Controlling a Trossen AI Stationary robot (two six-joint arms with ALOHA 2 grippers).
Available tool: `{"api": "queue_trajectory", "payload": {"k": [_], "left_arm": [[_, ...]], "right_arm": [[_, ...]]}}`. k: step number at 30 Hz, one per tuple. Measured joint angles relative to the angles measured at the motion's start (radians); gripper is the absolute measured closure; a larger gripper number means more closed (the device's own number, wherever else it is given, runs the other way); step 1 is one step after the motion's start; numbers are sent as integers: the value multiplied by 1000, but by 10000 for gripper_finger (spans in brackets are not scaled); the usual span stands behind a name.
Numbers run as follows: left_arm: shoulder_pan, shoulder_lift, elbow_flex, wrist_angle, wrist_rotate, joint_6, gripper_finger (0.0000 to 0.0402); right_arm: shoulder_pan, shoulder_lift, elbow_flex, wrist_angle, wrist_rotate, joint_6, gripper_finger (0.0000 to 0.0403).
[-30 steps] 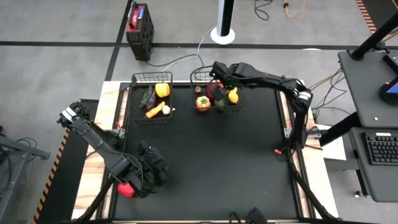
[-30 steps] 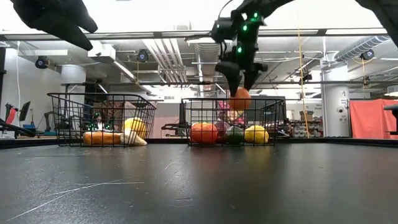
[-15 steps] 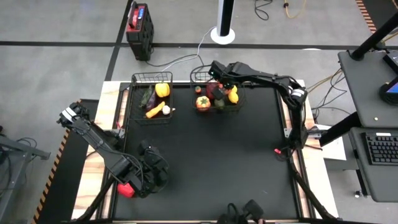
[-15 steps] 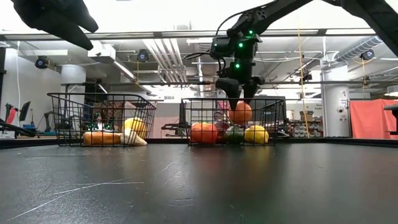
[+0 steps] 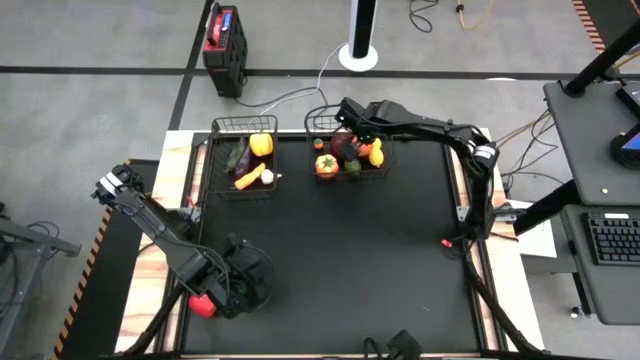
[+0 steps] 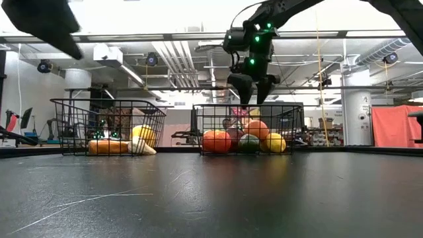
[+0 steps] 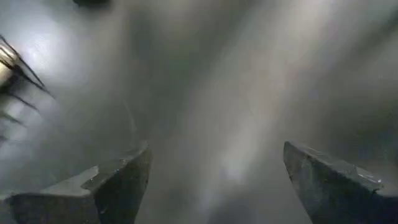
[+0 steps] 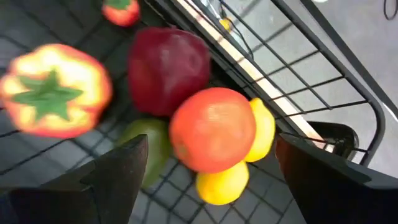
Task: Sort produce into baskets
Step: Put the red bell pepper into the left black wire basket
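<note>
My right gripper (image 5: 352,128) (image 6: 251,98) hangs open and empty just above the right wire basket (image 5: 318,122) (image 6: 198,125). Below its fingers an orange (image 8: 212,129) (image 6: 256,128) lies on top of two lemons (image 8: 227,180), beside a dark red fruit (image 8: 168,68), a green fruit (image 8: 149,146) and a red-yellow pepper (image 8: 55,90) (image 5: 326,166). The left basket (image 5: 215,160) (image 6: 66,125) holds a yellow pepper (image 5: 261,144), a carrot (image 5: 248,178), a garlic (image 5: 267,177) and a dark eggplant (image 5: 238,155). My left gripper (image 5: 245,280) (image 7: 214,180) is open over the mat near the table's near left corner.
Both baskets stand side by side at the table's far edge. The black mat (image 5: 380,260) in front of them carries a red piece of produce by my left arm. A red and black box (image 5: 224,40) and cables lie on the floor beyond the table.
My right gripper has gone down into the right basket with the orange, opened and let it go, then risen above the basket's rim. The orange now rests on the other fruit in the basket.
</note>
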Motion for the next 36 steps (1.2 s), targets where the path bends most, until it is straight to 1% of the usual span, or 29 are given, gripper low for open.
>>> {"api": "queue_trajectory", "payload": {"k": [6, 9, 12, 16, 19, 22, 27, 31, 36], "left_arm": [[-5, 0, 69, -40, 263, 3, 58], [-9, 0, 109, -103, 378, -9, 58], [-11, 9, 154, -227, 484, -69, 58], [-26, 40, 201, -432, 601, -204, 58], [-50, 65, 207, -514, 661, -275, 58], [-72, 94, 186, -532, 711, -330, 58], [-111, 168, 178, -529, 836, -399, 58], [-133, 233, 190, -522, 850, -413, 58], [-140, 264, 202, -500, 862, -403, 58]], "right_arm": [[69, -49, 0, 1, 2, 9, 63], [112, -84, 0, 2, 3, 19, 67], [159, -113, 0, 9, 3, 26, 70], [231, -150, 0, 10, 4, 62, 71], [295, -161, 0, 10, 11, 72, 71], [358, -162, 0, 29, 11, 76, 71], [448, -161, 0, 49, 11, 78, 71], [502, -161, 0, 74, 11, 78, 71], [536, -161, 0, 89, 11, 81, 71]]}}
